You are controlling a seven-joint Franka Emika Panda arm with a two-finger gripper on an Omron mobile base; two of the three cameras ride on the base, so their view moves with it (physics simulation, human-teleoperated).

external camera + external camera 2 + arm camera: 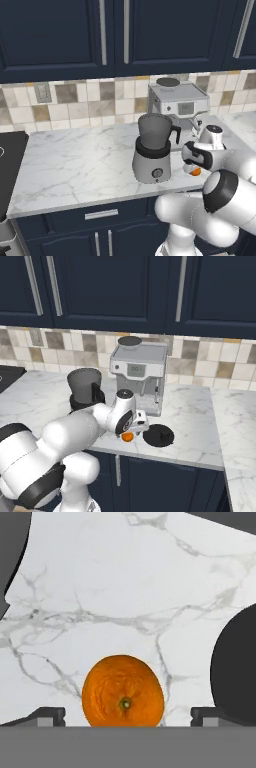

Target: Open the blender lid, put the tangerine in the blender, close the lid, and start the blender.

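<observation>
Tool (128, 716) spread wide above the tangerine (123, 690) on the marble surface (125, 577), blender lid (235, 662) lying at its three o'clock. Closing off-centre could roll the round fruit away toward the surface edge.

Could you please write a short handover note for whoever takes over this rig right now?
Gripper: open, lowered over the tangerine, a fingertip on each side of it, not yet closed.
Tangerine: on the counter near the front edge, right of the blender.
Lid: off, lying on the counter beside the tangerine.
Blender: jar open, in front of the coffee machine.
Done: lid removed.
Left: grasp the tangerine, drop it in the jar, refit the lid, start the blender.
</observation>
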